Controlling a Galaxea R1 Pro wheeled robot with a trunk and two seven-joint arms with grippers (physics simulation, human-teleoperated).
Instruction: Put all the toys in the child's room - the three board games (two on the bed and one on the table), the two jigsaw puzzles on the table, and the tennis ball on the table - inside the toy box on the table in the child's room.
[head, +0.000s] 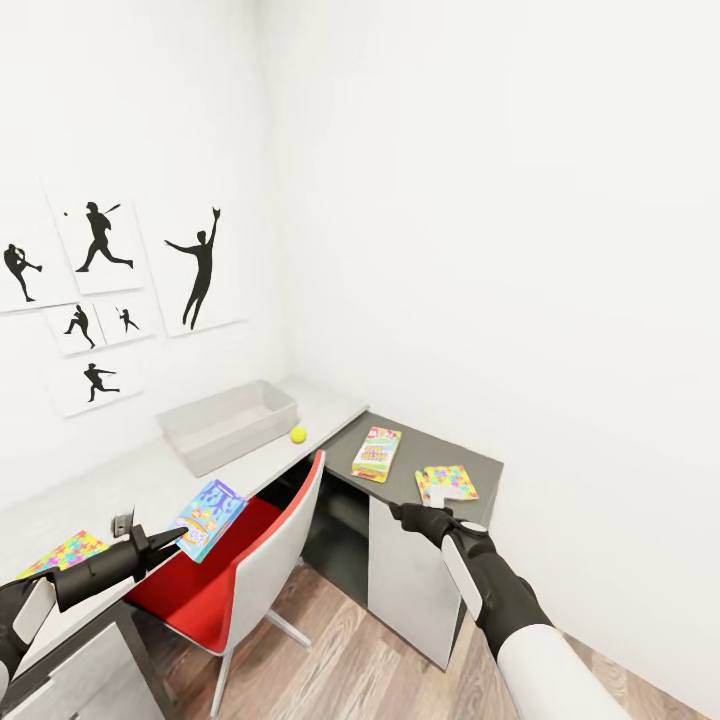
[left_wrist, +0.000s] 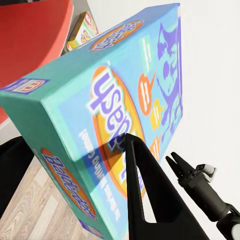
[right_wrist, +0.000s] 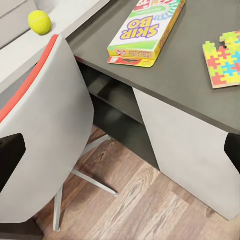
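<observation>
Above red chair (head: 215, 585), gripper-held blue board game (head: 209, 519)

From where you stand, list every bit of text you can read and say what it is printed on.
"SKIP BO": cover of the white-red-yellow board game on the dark grey cabinet.
Blue board game in the left gripper: large purple lettering, seen upside down and partly hidden by a finger, not readable.
"Balderdash": side edge of the same blue board game.

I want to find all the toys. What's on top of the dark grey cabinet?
A Skip-Bo game box and a colourful jigsaw puzzle lie on the cabinet. The right gripper covers its front edge.
</observation>
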